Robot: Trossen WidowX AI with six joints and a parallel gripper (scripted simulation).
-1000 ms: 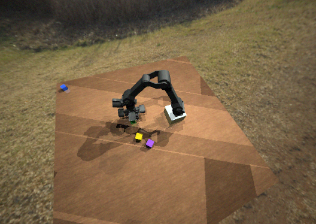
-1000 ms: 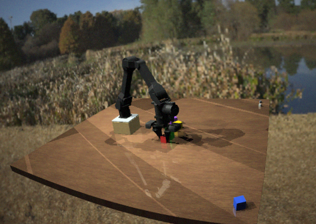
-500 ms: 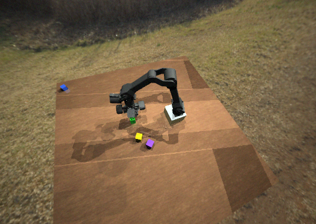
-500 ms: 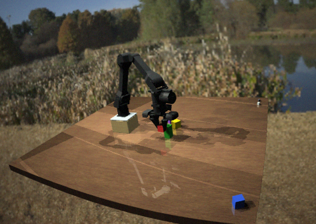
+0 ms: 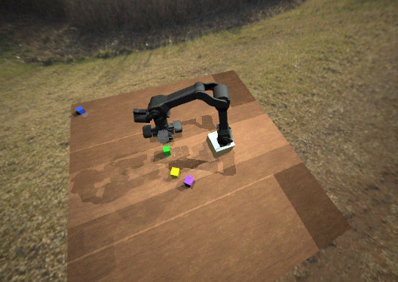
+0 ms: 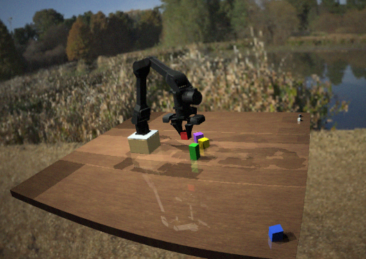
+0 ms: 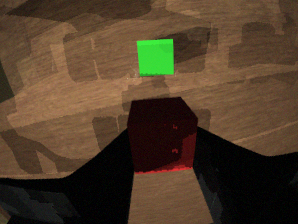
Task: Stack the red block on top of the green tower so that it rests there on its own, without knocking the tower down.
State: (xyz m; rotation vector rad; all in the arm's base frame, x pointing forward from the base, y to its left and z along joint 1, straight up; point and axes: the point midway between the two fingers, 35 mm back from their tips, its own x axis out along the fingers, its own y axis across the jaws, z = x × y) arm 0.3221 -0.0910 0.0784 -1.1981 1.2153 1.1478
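The red block [image 6: 184, 136] [image 7: 161, 135] is held between the fingertips of my gripper [image 6: 184, 134] [image 7: 158, 129], which is shut on it and raised above the table. In the top view the block is hidden behind the gripper. The green tower [image 5: 166, 151] [image 6: 194, 152] [image 7: 156, 57] stands upright on the table, apart from the red block. In the wrist view its top shows beyond the held block, above the picture's middle.
A yellow block [image 5: 175, 172] [image 6: 204, 143] and a purple block [image 5: 188, 180] [image 6: 198, 137] stand near the green tower. A blue block [image 5: 80, 110] [image 6: 276, 233] lies near a far corner of the wooden table [image 5: 226, 225] [image 6: 104, 199]. The arm's base box [image 5: 220, 145] [image 6: 143, 143] stands on the table.
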